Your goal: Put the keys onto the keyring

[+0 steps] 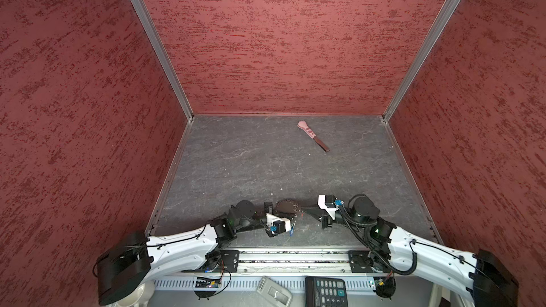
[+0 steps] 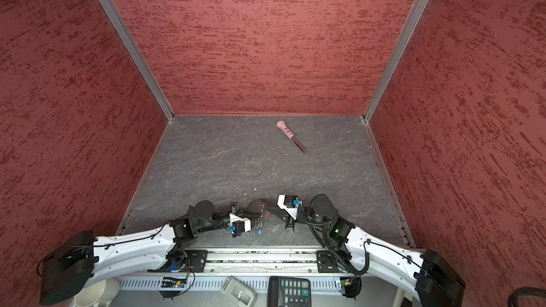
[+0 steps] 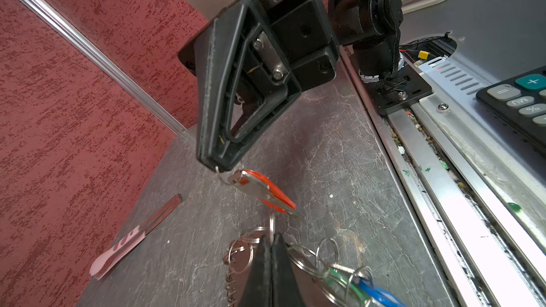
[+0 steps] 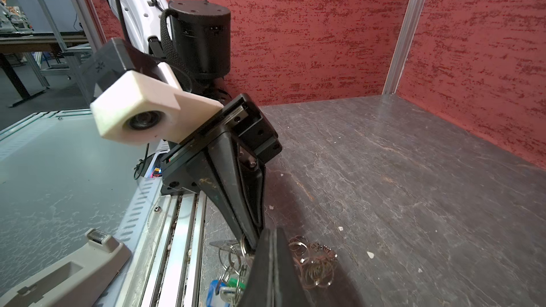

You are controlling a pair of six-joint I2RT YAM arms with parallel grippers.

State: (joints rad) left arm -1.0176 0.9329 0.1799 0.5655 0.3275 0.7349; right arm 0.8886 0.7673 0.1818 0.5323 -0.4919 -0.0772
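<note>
Grey table [image 1: 236, 158] near the calculator [image 1: 325, 290]: left tool [image 3: 271, 239] pinches the keyring [image 1: 285, 206] tight, right tool [image 3: 217, 165] pinches the red key [image 3: 260, 190]. Next, it likely slips on gently.

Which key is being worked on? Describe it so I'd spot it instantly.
Look at the near edge of the grey table, mid-width. In the left wrist view, the red-tagged key hangs between the right end effector and the left end effector. It is the only red one; the green key and blue key bunch on the keyring beside it.
</note>
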